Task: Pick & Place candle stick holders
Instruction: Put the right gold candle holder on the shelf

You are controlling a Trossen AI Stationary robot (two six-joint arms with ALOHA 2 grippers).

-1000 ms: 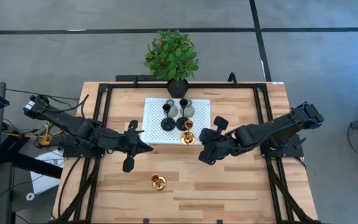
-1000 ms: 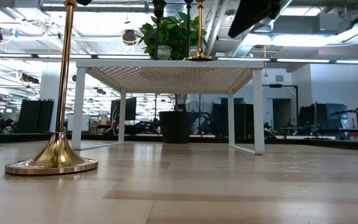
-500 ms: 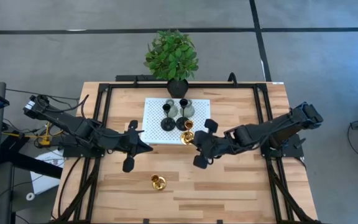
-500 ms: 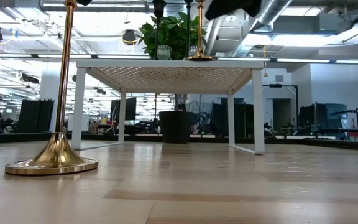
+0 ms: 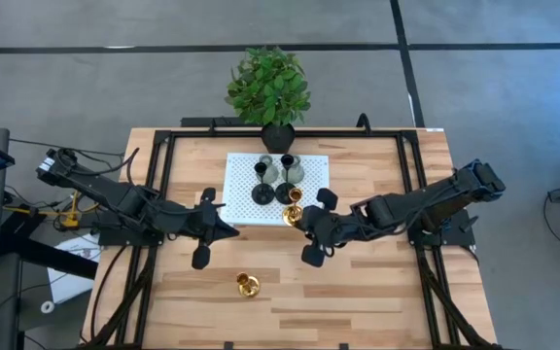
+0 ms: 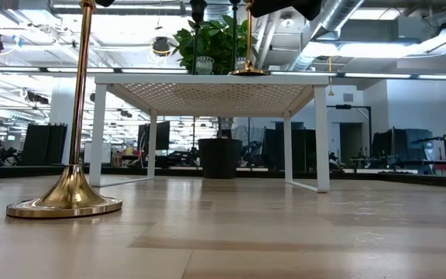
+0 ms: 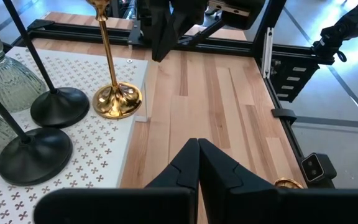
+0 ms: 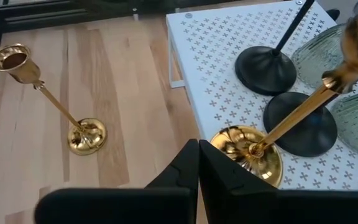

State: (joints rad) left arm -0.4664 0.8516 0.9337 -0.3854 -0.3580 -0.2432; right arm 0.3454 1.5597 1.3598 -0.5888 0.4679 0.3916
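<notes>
Candle stick holders, high view: five stand grouped on the white perforated platform [image 5: 242, 182] at the far middle of the wooden table [image 5: 387, 282]: two black ones [image 5: 261, 192], two grey-green ones [image 5: 293, 173] and a gold holder [image 5: 293, 212] at the platform's near right corner. A second gold holder [image 5: 248, 285] stands alone on the bare wood, nearer than the platform, in front of its left half. My right gripper [image 5: 309, 226] sits just right of the corner gold holder, fingers closed together, nothing between them. My left gripper [image 5: 205, 227] waits at the platform's left edge, fingers likewise closed and empty. A potted plant [image 5: 269, 86] stands beyond the far table edge. Low view: the lone gold holder's base [image 6: 65, 199] rests on the wood at near left, its stem rising out of frame; the platform stands behind on its legs with the other gold base [image 6: 248, 71] on top. Left wrist view: both black bases [image 7: 59, 106], a ribbed grey-green body [image 7: 2, 71] and the gold holder on the platform; my own fingers [image 7: 213, 168] look pressed together here, as in the high view. Right wrist view: the corner gold holder's base [image 8: 246, 149] lies just ahead of my fingers [image 8: 182, 165], not touching; the lone gold holder [image 8: 86, 136] stands well apart on the wood.
</notes>
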